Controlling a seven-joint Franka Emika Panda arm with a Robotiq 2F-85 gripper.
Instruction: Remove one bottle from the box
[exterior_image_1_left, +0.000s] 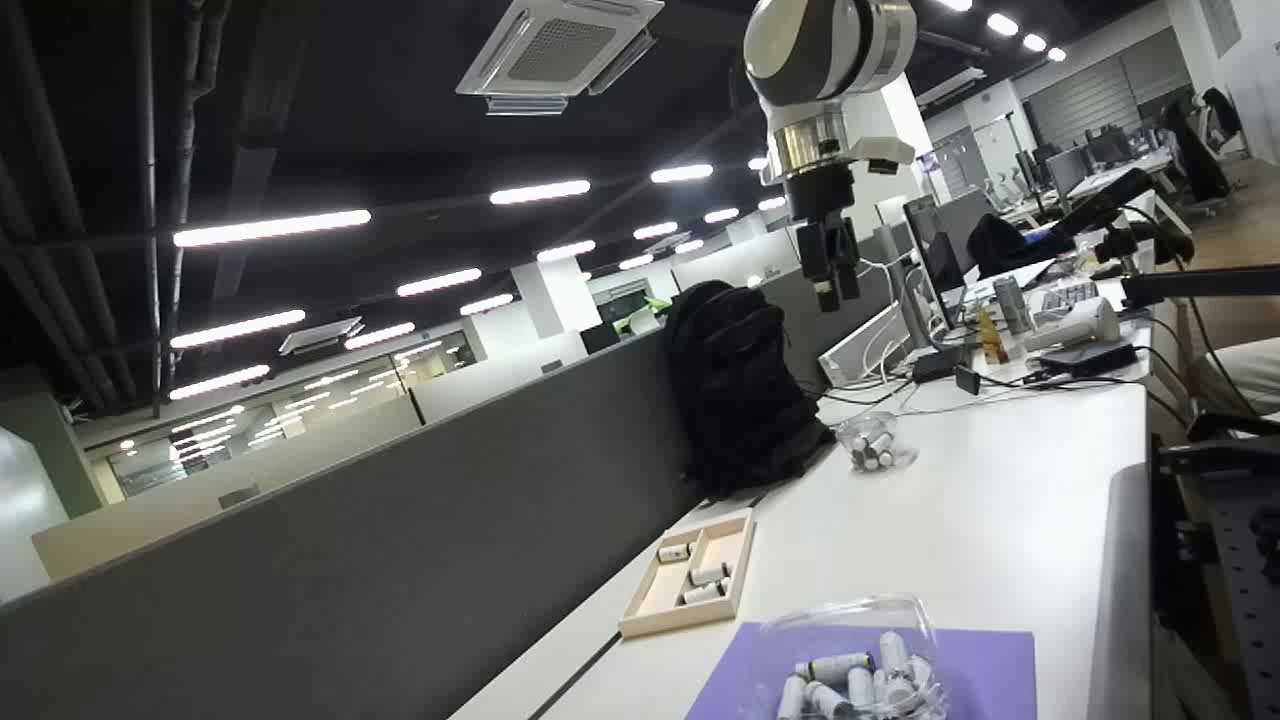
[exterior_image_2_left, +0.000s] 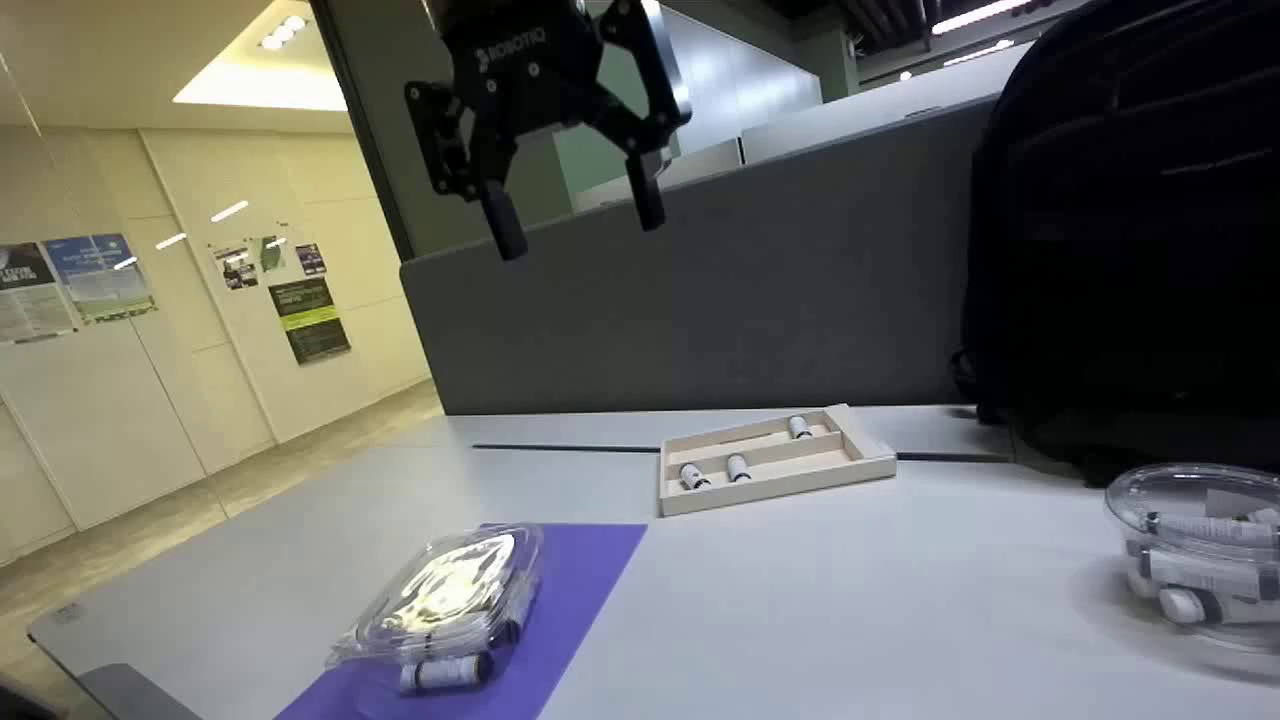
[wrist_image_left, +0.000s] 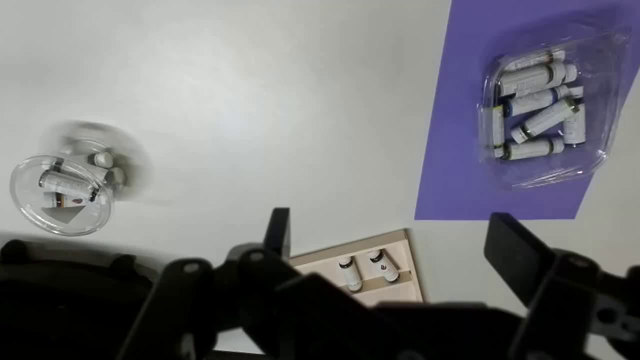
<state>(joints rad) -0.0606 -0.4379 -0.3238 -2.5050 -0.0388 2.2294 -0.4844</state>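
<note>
A flat purple sheet (exterior_image_1_left: 990, 668) lies on the white table; it also shows in an exterior view (exterior_image_2_left: 605, 555) and the wrist view (wrist_image_left: 447, 150). A clear plastic box (wrist_image_left: 600, 115) stands on it, holding several white-labelled bottles (wrist_image_left: 545, 120). The clear box also shows in both exterior views (exterior_image_1_left: 850, 608) (exterior_image_2_left: 455, 590). A shallow wooden tray (exterior_image_2_left: 780, 488) holds three bottles lying down, two of them close together (wrist_image_left: 351, 275). My gripper (exterior_image_2_left: 580, 228) is open and empty, high above the table; its spread fingers frame the wooden tray in the wrist view (wrist_image_left: 392, 234).
A round clear tub (wrist_image_left: 15, 195) with bottles stands on the table, also seen in both exterior views (exterior_image_1_left: 848, 432) (exterior_image_2_left: 1125, 520). A black backpack (exterior_image_1_left: 740, 390) leans by the grey partition (exterior_image_2_left: 700, 310). Cables and desk items (exterior_image_1_left: 1000, 340) lie further along the table.
</note>
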